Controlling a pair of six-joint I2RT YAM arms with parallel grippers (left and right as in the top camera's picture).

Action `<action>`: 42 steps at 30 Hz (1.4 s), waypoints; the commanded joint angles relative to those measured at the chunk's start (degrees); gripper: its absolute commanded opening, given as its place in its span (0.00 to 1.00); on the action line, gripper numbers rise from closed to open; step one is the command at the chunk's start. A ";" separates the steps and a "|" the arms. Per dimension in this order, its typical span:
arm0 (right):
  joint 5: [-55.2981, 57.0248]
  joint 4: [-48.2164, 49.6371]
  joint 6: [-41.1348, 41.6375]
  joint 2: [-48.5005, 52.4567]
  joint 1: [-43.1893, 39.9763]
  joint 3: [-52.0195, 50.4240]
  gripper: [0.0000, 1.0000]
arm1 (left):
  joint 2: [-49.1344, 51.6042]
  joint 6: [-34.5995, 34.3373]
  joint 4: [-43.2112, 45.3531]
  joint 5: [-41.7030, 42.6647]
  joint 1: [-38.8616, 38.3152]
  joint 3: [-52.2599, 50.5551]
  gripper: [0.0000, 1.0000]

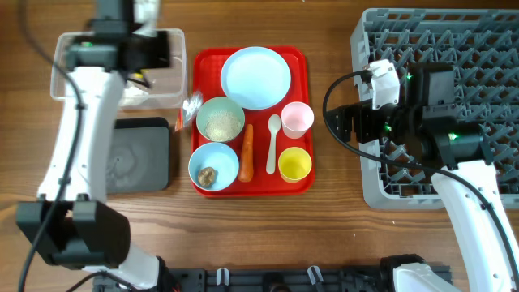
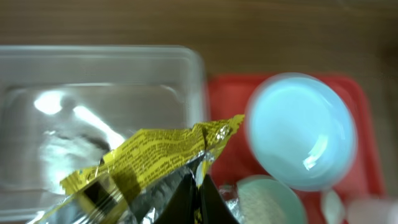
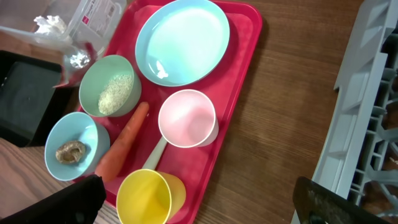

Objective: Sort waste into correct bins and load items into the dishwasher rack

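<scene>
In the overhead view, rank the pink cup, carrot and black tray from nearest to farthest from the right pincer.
1. The pink cup, just left of the right pincer.
2. The carrot, further left.
3. The black tray, far left.

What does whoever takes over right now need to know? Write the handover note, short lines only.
Left gripper: shut on yellow wrapper, above the clear tub.
Right gripper: open, holding nothing, between red tray and dishwasher rack.
On the red tray: plate, rice bowl, bowl with brown lump, carrot, white spoon, pink cup, yellow cup.
Silvery wrapper: between tub and red tray.
Done: white tissue appears to be in the tub.
Left: drop the wrapper, sort remaining waste, load every dish; no dish shows in the rack.
</scene>
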 commanded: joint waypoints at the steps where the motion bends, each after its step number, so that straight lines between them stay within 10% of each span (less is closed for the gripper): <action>1: 0.55 0.37 0.24 0.83 -0.04 1.05 1.00 | 4.39 -3.50 3.87 -1.40 6.73 0.68 0.04; 5: 0.55 0.55 0.24 1.27 -0.04 1.05 1.00 | 8.98 -3.43 7.50 0.46 9.57 0.68 0.06; 8: 0.52 0.55 0.26 1.51 -0.04 1.05 1.00 | 12.24 -3.41 7.15 1.20 9.40 0.68 0.75; 10: 0.52 0.61 0.24 1.51 -0.04 1.05 1.00 | 12.68 -3.39 5.99 1.20 8.76 0.70 0.90; 24: 0.55 1.66 0.22 1.51 -0.04 1.05 1.00 | 4.42 -1.90 -18.43 6.95 -3.91 -2.73 0.76; 42: 0.55 1.16 0.24 1.51 -0.04 1.05 1.00 | 4.66 -9.62 -5.16 -5.44 -6.56 -17.35 0.69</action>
